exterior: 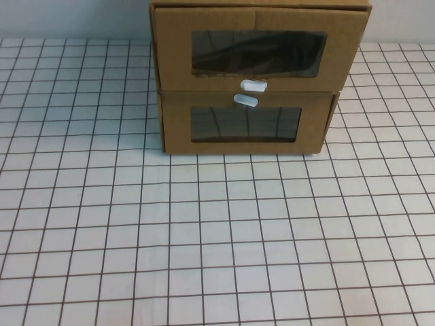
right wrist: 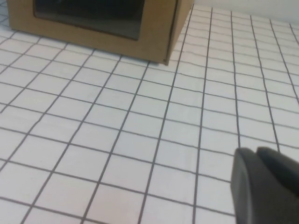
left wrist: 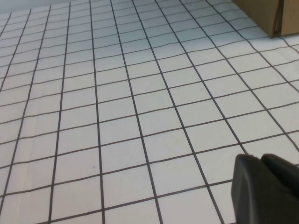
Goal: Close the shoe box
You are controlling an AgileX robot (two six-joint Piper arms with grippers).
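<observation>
From the high view we see the shoe box [exterior: 258, 51], brown cardboard with a clear window, stacked on the lower box [exterior: 246, 122]; its front juts forward and its top is cut off. The gridded table [exterior: 217, 238] lies open before it.

In the left wrist view, the left gripper [left wrist: 266, 191] hovers over bare grid; we cannot tell its jaws' opening.

In the right wrist view, the right gripper [right wrist: 264, 184] hovers over bare grid away from the lower box's corner, jaws likewise unclear.

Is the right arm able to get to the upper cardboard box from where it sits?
Probably yes: only bare table lies between the right tool and the shoe box. The left tool also hovers over table.
</observation>
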